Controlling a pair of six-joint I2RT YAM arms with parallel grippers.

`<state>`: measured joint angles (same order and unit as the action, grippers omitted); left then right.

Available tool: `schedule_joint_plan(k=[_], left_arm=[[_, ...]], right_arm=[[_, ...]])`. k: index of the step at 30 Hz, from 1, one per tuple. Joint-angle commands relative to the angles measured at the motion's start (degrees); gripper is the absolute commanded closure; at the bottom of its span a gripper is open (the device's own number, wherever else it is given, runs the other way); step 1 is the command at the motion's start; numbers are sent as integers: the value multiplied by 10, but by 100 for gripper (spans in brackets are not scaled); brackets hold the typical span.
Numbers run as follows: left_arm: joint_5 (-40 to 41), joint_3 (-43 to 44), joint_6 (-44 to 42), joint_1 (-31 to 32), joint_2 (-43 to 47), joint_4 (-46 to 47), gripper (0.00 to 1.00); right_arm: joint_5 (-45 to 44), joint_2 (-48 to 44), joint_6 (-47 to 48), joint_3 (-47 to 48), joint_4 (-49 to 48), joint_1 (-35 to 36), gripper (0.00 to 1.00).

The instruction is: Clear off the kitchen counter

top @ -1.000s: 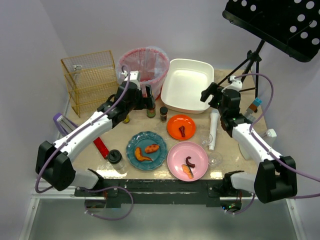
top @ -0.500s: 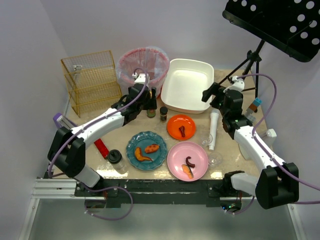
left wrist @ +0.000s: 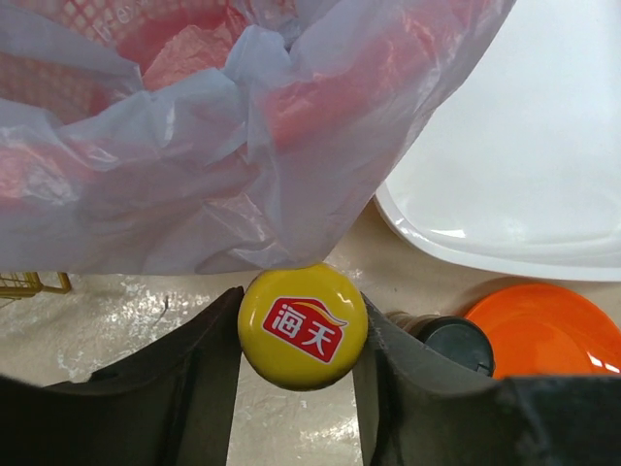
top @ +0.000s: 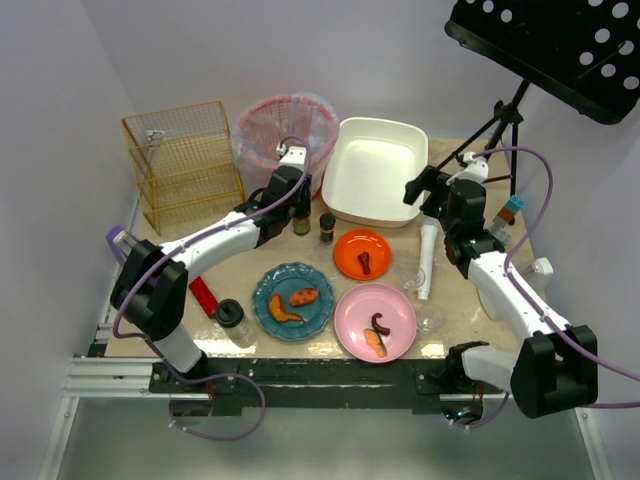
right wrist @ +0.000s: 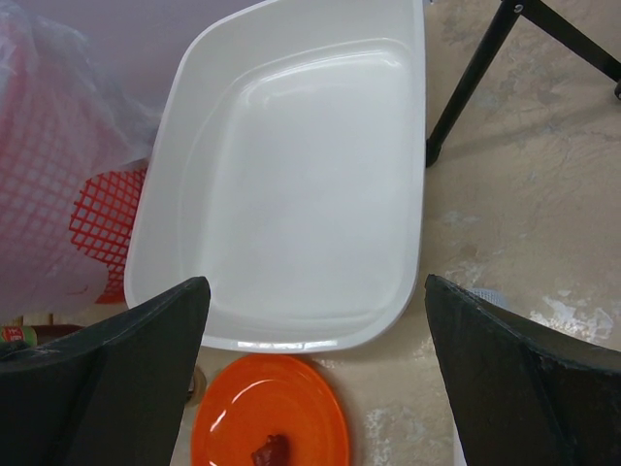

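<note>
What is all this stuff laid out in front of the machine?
kitchen counter: one, beige, under everything
wire basket: one, yellow, back left
mesh bin: one, pink, bag-lined, back centre
tub: one, white, right of the bin
plates: three, teal, orange, pink, front centre
jars: two, dark-lidded, behind the plates and front left
yellow-capped bottle: one, beside the bin
tube: one, white, right of the orange plate
glasses: two, clear, near the pink plate
stand: one, black, back right
left jaws: against both sides of the bottle's cap
right jaws: open, by the tub's right rim
</note>
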<state>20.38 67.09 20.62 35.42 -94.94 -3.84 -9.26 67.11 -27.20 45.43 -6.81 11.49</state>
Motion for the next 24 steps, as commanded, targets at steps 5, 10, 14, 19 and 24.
schedule_joint_plan(k=[5,10,14,19,24], left_arm=[[26,25,-23,4,6,24,73],[35,22,-23,4,33,22,100],[36,23,-27,4,66,17,100],[20,39,-43,4,116,-11,100],[-2,82,-68,-3,154,-78,100]], right_arm=[[-2,-7,15,16,-2,-1,3],[-2,-1,17,19,-2,-1,3],[-1,-1,18,18,-2,-1,3],[0,0,19,19,-1,-1,3],[0,3,21,25,0,-1,3]])
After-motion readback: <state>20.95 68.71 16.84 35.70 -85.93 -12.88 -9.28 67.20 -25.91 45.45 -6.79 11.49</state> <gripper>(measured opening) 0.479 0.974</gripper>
